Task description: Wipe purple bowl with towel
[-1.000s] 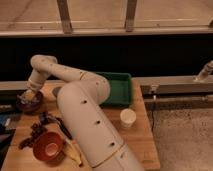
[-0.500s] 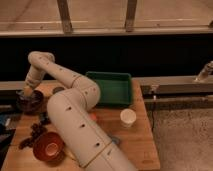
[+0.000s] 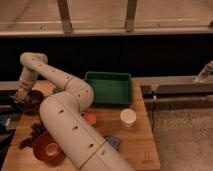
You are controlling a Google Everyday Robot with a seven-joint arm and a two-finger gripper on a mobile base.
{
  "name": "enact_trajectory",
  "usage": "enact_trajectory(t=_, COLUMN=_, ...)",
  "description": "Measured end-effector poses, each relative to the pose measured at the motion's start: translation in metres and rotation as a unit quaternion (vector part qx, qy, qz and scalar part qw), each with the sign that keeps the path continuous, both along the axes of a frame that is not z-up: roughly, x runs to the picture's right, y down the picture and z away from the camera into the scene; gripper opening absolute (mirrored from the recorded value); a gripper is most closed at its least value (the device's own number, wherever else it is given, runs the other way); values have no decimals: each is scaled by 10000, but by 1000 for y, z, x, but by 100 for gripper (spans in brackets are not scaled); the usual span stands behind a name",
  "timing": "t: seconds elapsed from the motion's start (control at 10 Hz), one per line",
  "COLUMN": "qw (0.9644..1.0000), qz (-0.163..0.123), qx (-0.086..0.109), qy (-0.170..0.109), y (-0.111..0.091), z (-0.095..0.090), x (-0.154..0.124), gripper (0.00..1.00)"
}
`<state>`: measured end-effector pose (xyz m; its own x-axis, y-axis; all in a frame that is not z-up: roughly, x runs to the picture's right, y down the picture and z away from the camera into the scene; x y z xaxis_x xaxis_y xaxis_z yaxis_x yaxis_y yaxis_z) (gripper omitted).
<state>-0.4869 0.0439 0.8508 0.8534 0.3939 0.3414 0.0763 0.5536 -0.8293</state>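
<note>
The gripper [image 3: 21, 95] sits down at the purple bowl's [image 3: 34, 101] left rim, a green tray [image 3: 108, 88] well right of that bowl; its grip I cannot tell.

The end effector [image 3: 22, 95] hangs over the purple bowl [image 3: 32, 103] (far left of the wooden table [image 3: 141, 146]).

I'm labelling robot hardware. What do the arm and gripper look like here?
The arm is thick and cream-white, built of rounded tubular segments dotted with rows of small dark holes. The gripper, at the purple bowl, looks darker than the arm.
</note>
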Motion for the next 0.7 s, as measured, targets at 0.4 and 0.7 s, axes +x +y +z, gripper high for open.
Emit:
enact_trajectory(t=0.4, qw=9997, qz=6, qx=107, qy=222, y=7, z=-23, x=46, gripper=0)
enact_trajectory(t=0.7, qw=9976, qz=185, qx=190, qy=646, y=-3, z=-14, x=79, gripper=0)
